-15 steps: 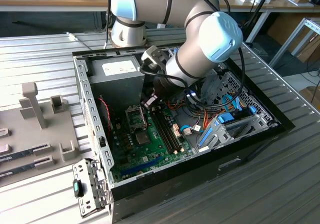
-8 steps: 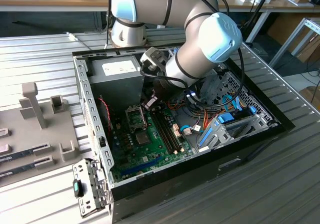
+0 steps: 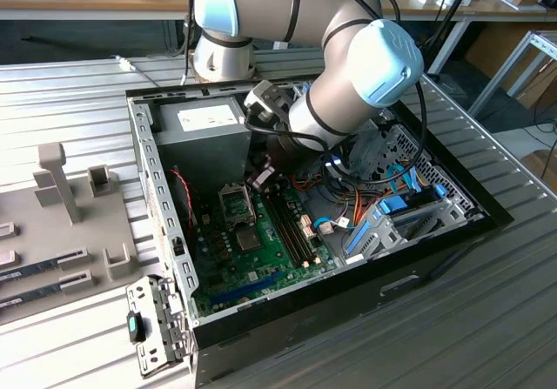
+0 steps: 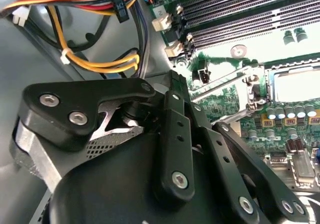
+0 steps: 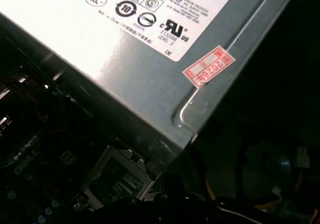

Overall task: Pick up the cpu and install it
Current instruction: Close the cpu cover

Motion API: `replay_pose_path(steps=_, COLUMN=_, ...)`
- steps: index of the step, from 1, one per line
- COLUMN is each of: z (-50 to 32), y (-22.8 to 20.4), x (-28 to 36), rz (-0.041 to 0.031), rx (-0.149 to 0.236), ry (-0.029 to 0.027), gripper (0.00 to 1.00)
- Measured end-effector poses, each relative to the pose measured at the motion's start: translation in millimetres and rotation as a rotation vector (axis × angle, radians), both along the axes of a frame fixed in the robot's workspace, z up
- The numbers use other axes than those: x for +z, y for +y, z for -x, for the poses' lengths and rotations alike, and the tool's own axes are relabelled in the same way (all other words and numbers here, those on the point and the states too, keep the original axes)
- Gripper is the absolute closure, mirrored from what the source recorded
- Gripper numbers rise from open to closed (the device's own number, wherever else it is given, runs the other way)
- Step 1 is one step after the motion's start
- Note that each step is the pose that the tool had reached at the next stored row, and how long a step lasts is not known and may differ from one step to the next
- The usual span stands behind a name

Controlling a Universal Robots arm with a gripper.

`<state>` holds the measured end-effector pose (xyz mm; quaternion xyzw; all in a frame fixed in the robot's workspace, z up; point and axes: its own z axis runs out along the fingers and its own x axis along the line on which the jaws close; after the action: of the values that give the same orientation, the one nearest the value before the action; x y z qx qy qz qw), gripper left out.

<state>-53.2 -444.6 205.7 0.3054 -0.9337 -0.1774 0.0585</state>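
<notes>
One open computer case [image 3: 165, 224] holds one green motherboard [image 3: 261, 258], one grey power supply [image 3: 204, 124] and one processor socket [image 3: 235, 202], under one robot arm [image 3: 348, 67].

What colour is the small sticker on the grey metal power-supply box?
Red and white; the small sticker on the grey metal power-supply box shows best in the first wrist view.

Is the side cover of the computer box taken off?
Yes, in the exterior view the computer case lies open on top, with its green circuit board and cables showing.
</notes>
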Motion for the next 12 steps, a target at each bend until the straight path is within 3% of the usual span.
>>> replay_pose_path(steps=5, z=-0.1, y=0.0, x=2.1, rz=-0.0068, rx=0.01, ry=-0.0001, gripper=0.89)
replay_pose_path(steps=12, z=0.3, y=-2.3, x=2.3, rz=-0.023, rx=0.052, ry=0.0, gripper=0.89)
